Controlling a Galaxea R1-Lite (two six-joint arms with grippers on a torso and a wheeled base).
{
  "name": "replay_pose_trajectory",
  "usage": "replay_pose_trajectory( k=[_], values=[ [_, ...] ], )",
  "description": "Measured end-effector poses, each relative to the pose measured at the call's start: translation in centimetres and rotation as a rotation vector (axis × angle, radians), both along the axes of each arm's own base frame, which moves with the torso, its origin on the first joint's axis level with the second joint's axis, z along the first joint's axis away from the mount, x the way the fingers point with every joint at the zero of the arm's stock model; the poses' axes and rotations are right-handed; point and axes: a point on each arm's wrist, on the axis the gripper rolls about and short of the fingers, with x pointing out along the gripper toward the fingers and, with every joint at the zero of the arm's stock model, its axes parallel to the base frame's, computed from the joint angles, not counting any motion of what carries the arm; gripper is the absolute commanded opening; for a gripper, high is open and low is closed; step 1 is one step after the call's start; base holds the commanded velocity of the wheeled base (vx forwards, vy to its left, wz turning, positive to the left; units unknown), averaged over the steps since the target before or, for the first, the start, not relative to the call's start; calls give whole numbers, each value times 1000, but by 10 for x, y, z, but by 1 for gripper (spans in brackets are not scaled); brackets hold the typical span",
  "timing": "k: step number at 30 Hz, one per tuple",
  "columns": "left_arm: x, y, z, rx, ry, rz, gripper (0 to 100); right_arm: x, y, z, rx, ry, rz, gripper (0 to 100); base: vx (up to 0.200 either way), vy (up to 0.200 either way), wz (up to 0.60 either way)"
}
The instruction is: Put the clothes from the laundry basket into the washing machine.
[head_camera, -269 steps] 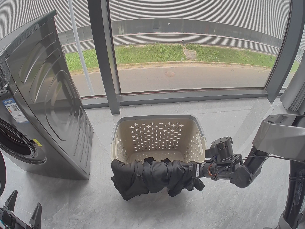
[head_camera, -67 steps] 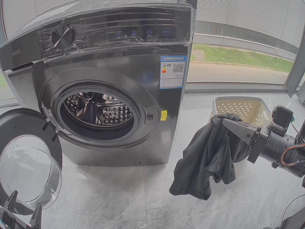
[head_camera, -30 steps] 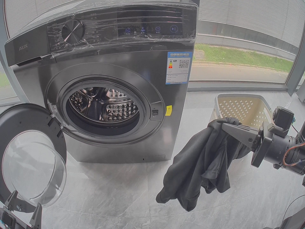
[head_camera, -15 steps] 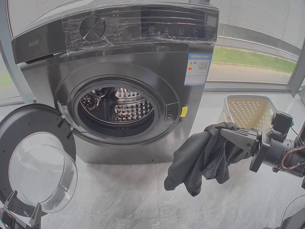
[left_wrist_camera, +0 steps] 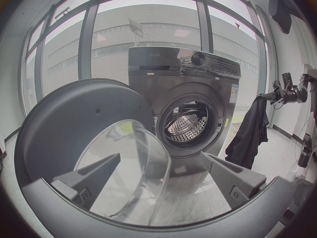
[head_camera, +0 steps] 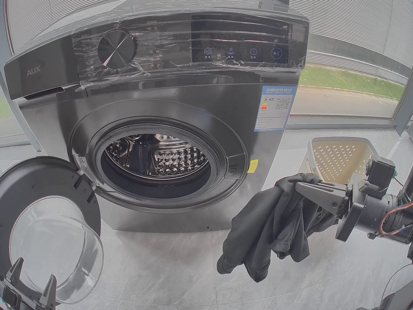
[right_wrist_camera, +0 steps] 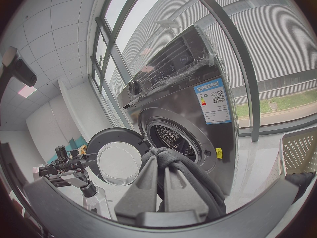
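The grey washing machine (head_camera: 180,104) faces me with its round door (head_camera: 43,212) swung open to the left and the steel drum (head_camera: 157,160) showing. My right gripper (head_camera: 301,187) is shut on a dark grey garment (head_camera: 269,224), which hangs in the air to the right of the drum opening and a little lower. From the right wrist the garment (right_wrist_camera: 194,176) bunches over the shut fingers (right_wrist_camera: 145,182). The cream laundry basket (head_camera: 342,158) stands behind that gripper. My left gripper (head_camera: 33,277) is open low by the door, as its wrist view also shows (left_wrist_camera: 161,179).
Grey tiled floor (head_camera: 163,263) lies bare in front of the machine. Tall windows (head_camera: 352,44) stand behind the machine and the basket. The open door takes up the room at lower left, close to my left gripper.
The head view has turned from the basket to the washing machine's front and drawn closer. My right gripper keeps its hold on the garment, which has swung a little beneath it.
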Motion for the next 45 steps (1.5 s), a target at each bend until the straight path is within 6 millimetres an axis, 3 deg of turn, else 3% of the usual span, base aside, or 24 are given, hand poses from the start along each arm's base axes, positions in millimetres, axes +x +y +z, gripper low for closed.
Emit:
replay_pose_trajectory(
  k=[6,24,45],
  values=[
    [0,0,0,-1,0,0,100,-3,2,-3,-5,10,18,0,0,200,0],
    [0,0,0,1,1,5,100,0,10,-6,-18,25,48,0,0,0,0],
    [0,0,0,5,1,1,100,-11,24,-13,-38,43,139,0,-29,0,0]
  ],
)
